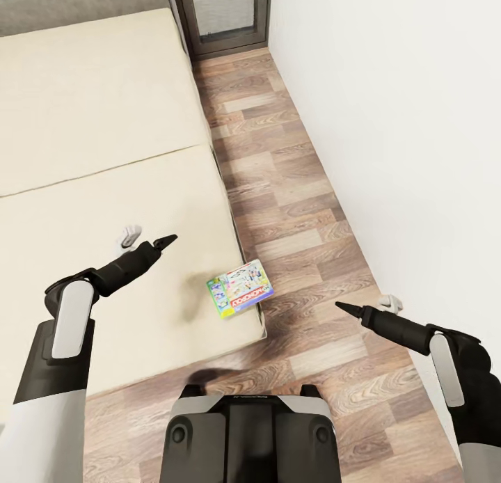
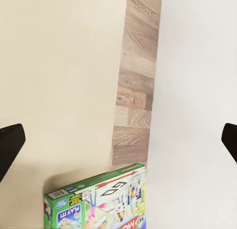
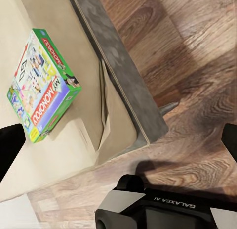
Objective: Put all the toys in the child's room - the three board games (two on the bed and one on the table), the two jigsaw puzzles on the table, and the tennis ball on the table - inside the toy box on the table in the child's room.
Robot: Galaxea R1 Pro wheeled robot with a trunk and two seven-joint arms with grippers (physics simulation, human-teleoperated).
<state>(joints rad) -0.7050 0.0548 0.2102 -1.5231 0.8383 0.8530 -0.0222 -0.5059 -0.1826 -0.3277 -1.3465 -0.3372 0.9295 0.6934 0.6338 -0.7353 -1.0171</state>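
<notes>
near the bed's (image 1: 104,156) front right corner lies the monopoly board game (image 1: 240,289), flat on the cream mattress, its printed lid up, turned at an angle and close to the mattress edge. beside it, to the right, runs a strip of wood floor (image 1: 292,211), and past that a white wall (image 1: 403,135). at the far end of the floor strip stands a dark-framed door (image 1: 223,17).

the left gripper (image 1: 165,243) hangs over the mattress, to the left of the game and a little farther off, not touching it. in the left wrist view its dark fingertips (image 2: 10,142) sit at opposite edges of the picture, spread wide with nothing between them, and the game's green edge (image 2: 98,199) shows beyond.

the right gripper (image 1: 346,307) is over the floor, to the right of the game and apart from it. its fingertips (image 3: 9,145) also stand wide apart and hold nothing. the right wrist view also takes in the game (image 3: 42,83), the mattress corner and the robot's base (image 3: 163,209).
</notes>
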